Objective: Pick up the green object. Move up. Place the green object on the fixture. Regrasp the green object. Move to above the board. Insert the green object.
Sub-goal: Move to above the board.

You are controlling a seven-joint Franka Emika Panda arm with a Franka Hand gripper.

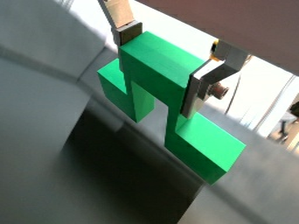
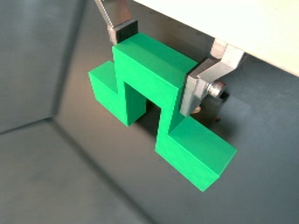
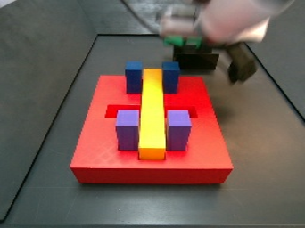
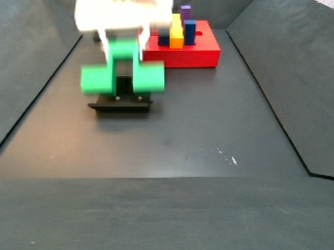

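Observation:
The green object (image 1: 158, 66), a bright stepped block with a notch, fills both wrist views. My gripper (image 1: 165, 61) is shut on its raised middle bar, with one silver finger (image 2: 197, 87) pressed on each side. In a side view the green object (image 4: 100, 78) sits right over the low dark fixture (image 4: 120, 104), held in the air clear of it, and the white gripper body stands directly above. In a side view the red board (image 3: 95, 151) lies apart from the fixture (image 3: 197, 61), nearer the camera, and the gripper is blurred there.
The board carries a long yellow bar (image 3: 152, 111), blue blocks (image 3: 135, 76) and purple blocks (image 3: 127, 129). Dark walls enclose the grey floor (image 4: 196, 146).

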